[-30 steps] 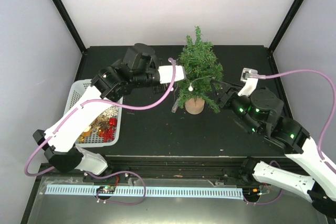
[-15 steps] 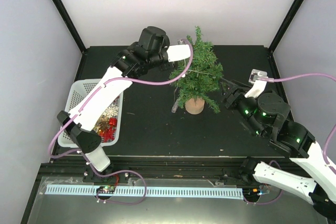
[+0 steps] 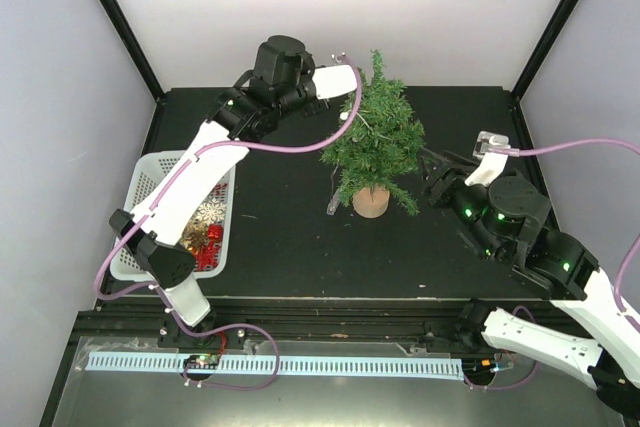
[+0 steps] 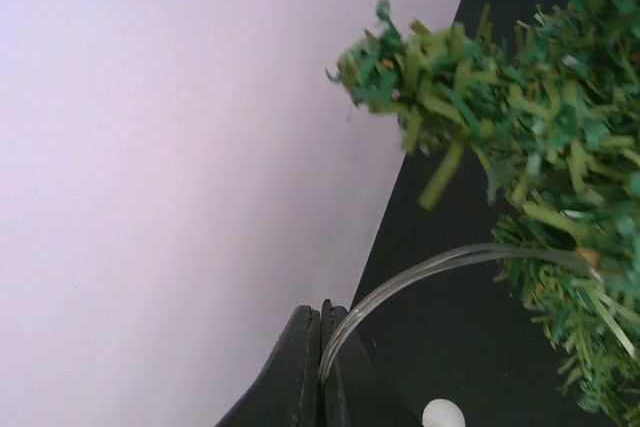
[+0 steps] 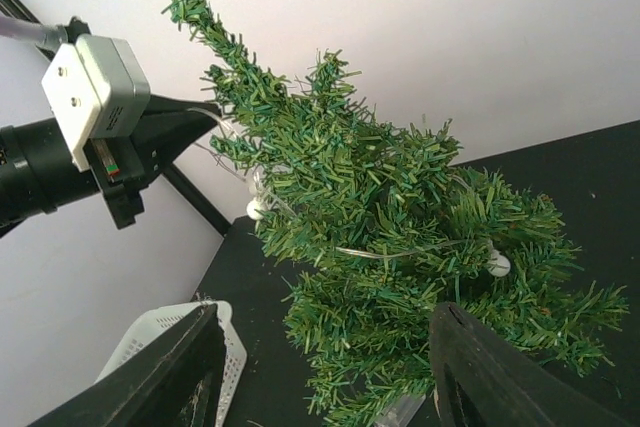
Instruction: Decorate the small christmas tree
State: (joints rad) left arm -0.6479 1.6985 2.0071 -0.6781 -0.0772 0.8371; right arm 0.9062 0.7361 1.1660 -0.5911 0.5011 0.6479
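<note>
The small christmas tree (image 3: 378, 137) stands mid-table on its tan stump (image 3: 371, 202). A clear light-string wire (image 4: 430, 269) with white bulbs (image 5: 497, 265) is draped through its branches. My left gripper (image 3: 344, 113) is up by the tree's upper left side, shut on the wire, which arcs from its fingertips (image 4: 321, 315) into the needles (image 4: 540, 137). It also shows in the right wrist view (image 5: 205, 112). My right gripper (image 3: 432, 175) is open and empty just right of the tree, its jaws spread either side of the lower branches (image 5: 328, 315).
A white basket (image 3: 148, 175) at the left holds red and gold ornaments (image 3: 205, 237). A clear end piece of the light string (image 3: 333, 207) lies on the black table left of the stump. The back wall is close behind the tree.
My left arm has risen and swung back from the tree's left middle to near its top, carrying the wire. The right gripper has drawn slightly away to the right.
</note>
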